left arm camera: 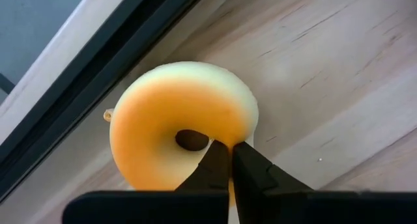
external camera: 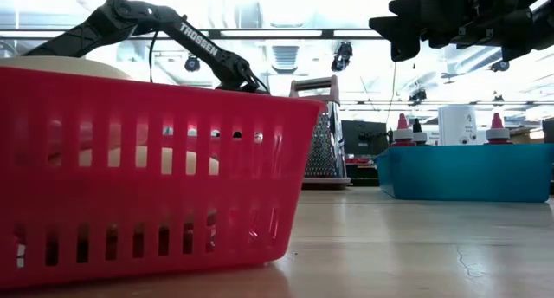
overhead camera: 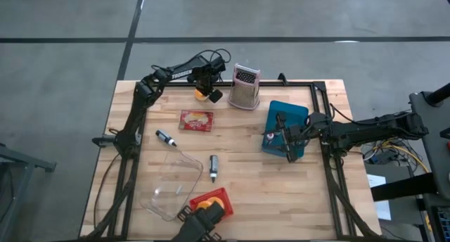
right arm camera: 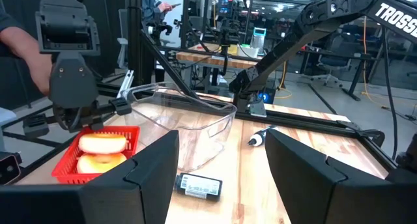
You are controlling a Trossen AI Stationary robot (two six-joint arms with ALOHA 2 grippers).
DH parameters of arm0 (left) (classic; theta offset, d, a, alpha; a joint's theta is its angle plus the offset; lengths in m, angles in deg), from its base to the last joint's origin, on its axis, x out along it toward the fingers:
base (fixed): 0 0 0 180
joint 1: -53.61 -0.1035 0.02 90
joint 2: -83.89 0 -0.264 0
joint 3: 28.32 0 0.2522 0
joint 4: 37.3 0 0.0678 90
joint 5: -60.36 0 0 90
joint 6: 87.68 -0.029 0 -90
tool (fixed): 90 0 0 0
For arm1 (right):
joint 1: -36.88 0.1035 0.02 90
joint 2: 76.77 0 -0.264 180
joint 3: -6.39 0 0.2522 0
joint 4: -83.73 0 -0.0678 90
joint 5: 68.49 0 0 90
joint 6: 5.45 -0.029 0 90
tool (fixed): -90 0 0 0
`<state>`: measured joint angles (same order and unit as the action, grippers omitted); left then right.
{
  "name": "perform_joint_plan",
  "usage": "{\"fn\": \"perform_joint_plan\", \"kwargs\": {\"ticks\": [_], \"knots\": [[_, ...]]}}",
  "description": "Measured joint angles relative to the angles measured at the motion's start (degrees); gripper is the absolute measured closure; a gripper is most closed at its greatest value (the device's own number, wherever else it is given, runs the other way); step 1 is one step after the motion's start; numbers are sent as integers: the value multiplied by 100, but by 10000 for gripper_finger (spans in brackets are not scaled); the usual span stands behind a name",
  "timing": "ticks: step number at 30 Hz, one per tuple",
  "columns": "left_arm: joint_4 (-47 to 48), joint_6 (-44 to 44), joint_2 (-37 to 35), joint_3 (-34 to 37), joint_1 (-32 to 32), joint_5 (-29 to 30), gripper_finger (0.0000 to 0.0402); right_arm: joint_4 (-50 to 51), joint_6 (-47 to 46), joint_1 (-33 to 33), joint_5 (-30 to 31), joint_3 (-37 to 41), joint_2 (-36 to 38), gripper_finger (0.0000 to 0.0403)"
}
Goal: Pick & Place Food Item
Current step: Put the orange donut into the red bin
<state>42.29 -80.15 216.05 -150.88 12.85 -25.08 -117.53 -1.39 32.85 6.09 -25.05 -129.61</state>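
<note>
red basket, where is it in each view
High view: red basket at the bottom edge, near the clear container.
Low view: fills the left foreground.
Left wrist view: not in it.
Right wrist view: lower left, food inside.
Shared landmark: the clear container beside the basket, in the high and right wrist views.

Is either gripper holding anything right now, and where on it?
Left gripper pinches the donut by its ring wall, beside the hole. Right gripper is open, empty.
</note>
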Motion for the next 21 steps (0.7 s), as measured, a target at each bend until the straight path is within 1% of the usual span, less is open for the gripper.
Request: {"fn": "perform_joint_plan", "kwargs": {"ticks": [6,11,21], "knots": [[17,-30,-38,-1,4,92,401,1,1,1,0,0,0,179],[14,-51,-206,-2,8,106,401,5,2,0,0,0,0,179],[-204,-267,-851,6,116,154,401,15,2,1,0,-2,-6,179]]}}
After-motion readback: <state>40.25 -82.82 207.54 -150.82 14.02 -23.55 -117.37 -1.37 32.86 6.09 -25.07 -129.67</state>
